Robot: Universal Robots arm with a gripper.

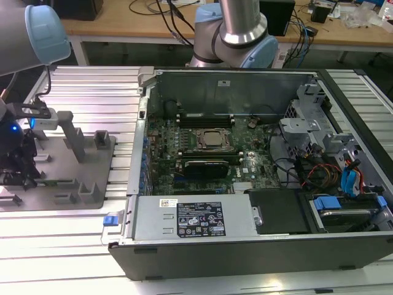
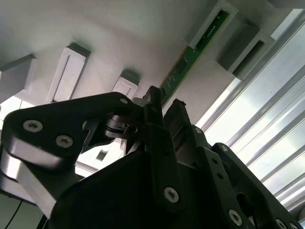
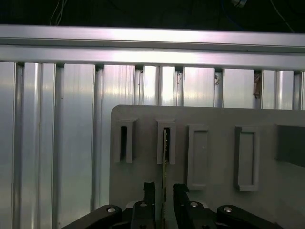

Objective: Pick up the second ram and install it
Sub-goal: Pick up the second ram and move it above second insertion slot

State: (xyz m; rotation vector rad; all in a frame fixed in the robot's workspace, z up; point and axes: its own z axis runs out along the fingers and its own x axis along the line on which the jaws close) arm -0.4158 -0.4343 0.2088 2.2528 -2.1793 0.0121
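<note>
One stick, the second ram (image 3: 165,152), a thin green circuit board, stands edge-on in the grey moulded holder tray (image 3: 214,114), unlifted. Black gripper (image 3: 164,187) straddles it, fingers parted, seemingly not gripping. Installation in open metal computer case (image 1: 233,83) undone.

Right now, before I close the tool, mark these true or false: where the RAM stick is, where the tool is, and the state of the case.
1. The tool straddles the RAM stick, with a gap on both sides. True.
2. The RAM stick lies flat. False: it stands on edge in a slot of the gray fixture plate.
3. The computer case lies open, its CPU socket exposed. True.
4. The tool hangs over the CPU socket. False: it is over the fixture plate, at the exterior view's left, beside the case.
</note>
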